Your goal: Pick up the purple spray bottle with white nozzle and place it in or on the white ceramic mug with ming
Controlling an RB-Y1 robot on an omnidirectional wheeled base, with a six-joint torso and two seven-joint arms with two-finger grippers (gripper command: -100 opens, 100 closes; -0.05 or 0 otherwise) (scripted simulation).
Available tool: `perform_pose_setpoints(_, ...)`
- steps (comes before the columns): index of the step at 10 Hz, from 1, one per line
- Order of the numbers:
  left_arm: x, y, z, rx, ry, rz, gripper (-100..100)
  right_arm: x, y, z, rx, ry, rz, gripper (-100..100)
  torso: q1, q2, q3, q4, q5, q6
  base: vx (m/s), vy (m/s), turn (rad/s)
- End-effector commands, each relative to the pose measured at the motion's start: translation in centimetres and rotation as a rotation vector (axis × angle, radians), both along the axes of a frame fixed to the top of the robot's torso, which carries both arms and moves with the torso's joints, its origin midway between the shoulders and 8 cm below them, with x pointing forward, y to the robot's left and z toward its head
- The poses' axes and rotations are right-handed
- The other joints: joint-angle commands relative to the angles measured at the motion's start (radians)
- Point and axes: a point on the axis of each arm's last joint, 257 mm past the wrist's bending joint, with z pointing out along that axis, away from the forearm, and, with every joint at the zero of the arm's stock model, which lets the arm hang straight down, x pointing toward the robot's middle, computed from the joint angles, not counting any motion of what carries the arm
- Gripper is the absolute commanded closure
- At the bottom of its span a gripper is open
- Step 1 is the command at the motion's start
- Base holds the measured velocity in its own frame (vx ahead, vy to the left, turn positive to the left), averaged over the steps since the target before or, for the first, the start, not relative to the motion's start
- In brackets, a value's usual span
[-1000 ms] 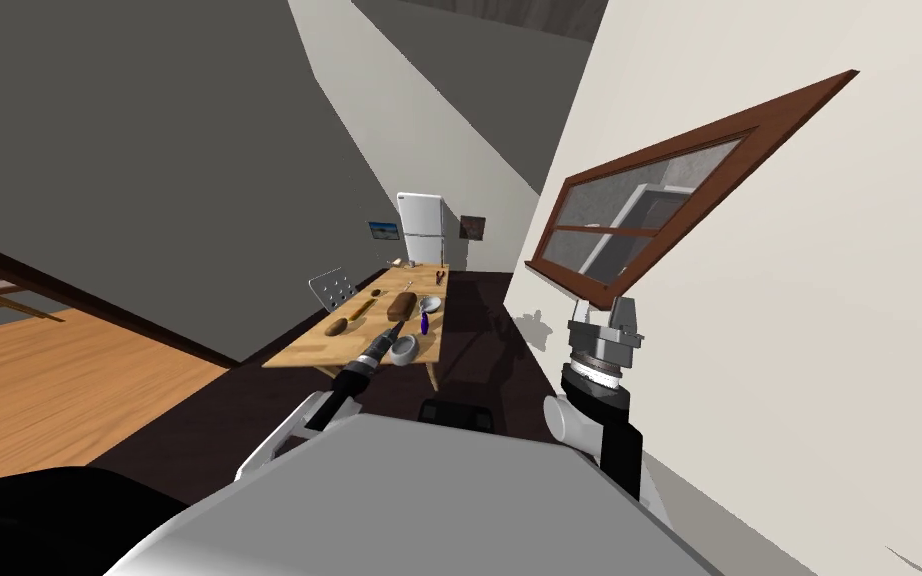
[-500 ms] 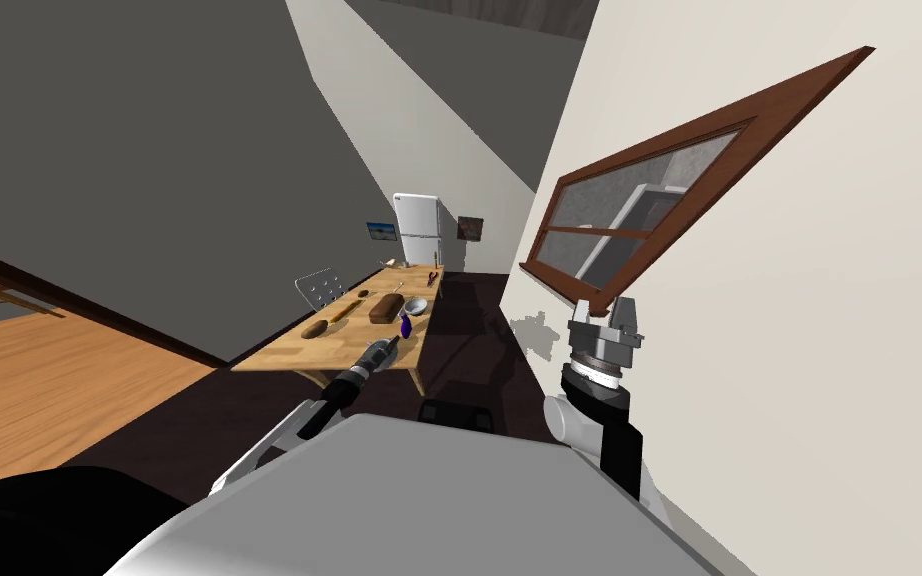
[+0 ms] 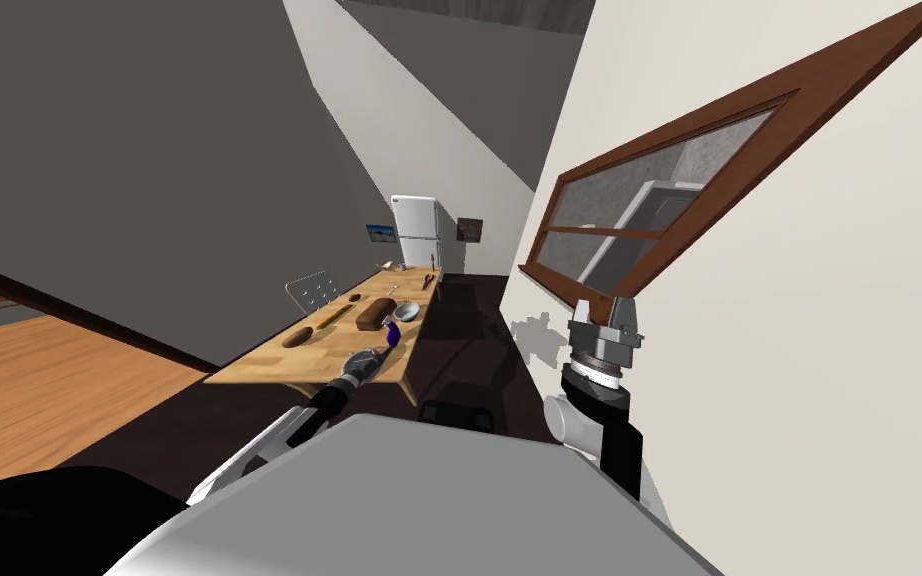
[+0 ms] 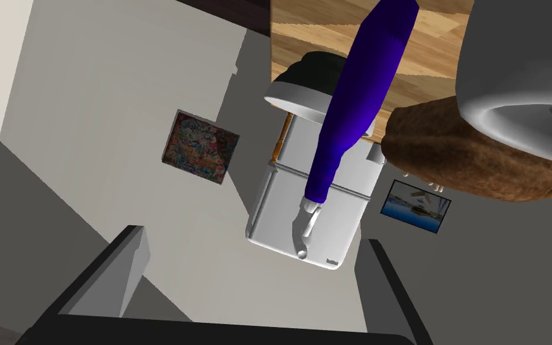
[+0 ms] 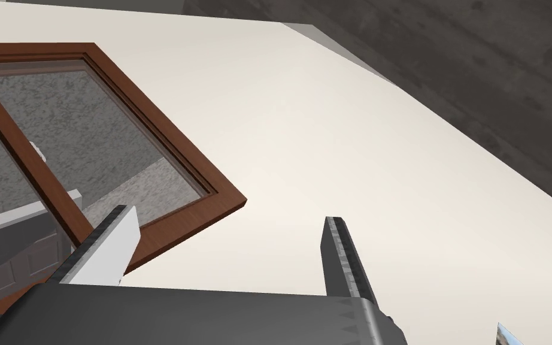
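nearby, left gripper (image 4: 252, 236), fingers apart, faces purple bottle (image 4: 358, 90) on wooden table (image 3: 269, 358)

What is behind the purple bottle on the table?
A grey bowl stands behind the bottle, with a brown loaf beside it and a white fridge farther back. The bottle covers part of the bowl and part of the fridge's front.
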Motion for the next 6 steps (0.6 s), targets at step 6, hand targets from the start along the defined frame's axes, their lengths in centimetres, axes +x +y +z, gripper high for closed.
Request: perform_pose_setpoints(6, -3.6, 5.0, -4.2, 0.196, 0.149, -0.041, -100, 0.0, 0.0, 0.0, 0.0, 0.0, 0.0, 0, 0.009, 0.0, 0.0, 0.0, 0.002, 0.0, 0.196, -0.016, 0.04)
